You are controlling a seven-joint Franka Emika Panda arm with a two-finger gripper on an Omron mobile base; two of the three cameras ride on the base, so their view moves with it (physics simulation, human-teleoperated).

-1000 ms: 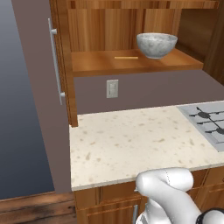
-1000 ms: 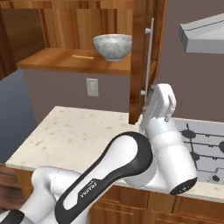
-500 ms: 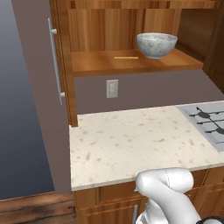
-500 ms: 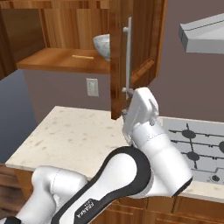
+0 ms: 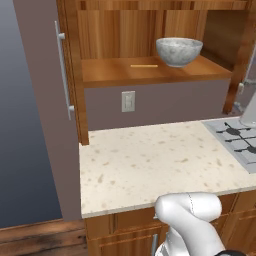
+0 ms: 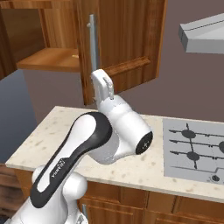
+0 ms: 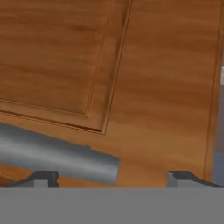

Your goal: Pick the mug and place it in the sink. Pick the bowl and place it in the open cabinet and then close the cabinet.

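Observation:
The pale speckled bowl (image 5: 179,51) sits on the shelf of the open cabinet (image 5: 150,70). The cabinet's right door (image 6: 127,39) stands partly swung across the opening and hides the bowl in the right base view. My gripper (image 6: 100,81) is open and pressed up against that door, just below its long silver handle (image 6: 92,43). In the hand view the handle bar (image 7: 57,157) lies across the door panel (image 7: 65,65), just above my gripper (image 7: 111,179), and nothing is held. The mug and the sink are out of view.
The cabinet's left door (image 5: 42,110) stands wide open with its bar handle (image 5: 64,75). Below the shelf lie a speckled counter (image 5: 150,165) and a wall socket (image 5: 128,101). A hob (image 6: 194,148) lies to the right under a grey hood (image 6: 205,35).
The right door has swung further left across the opening and now covers the bowl in the right base view. My hand has moved left with it, staying open.

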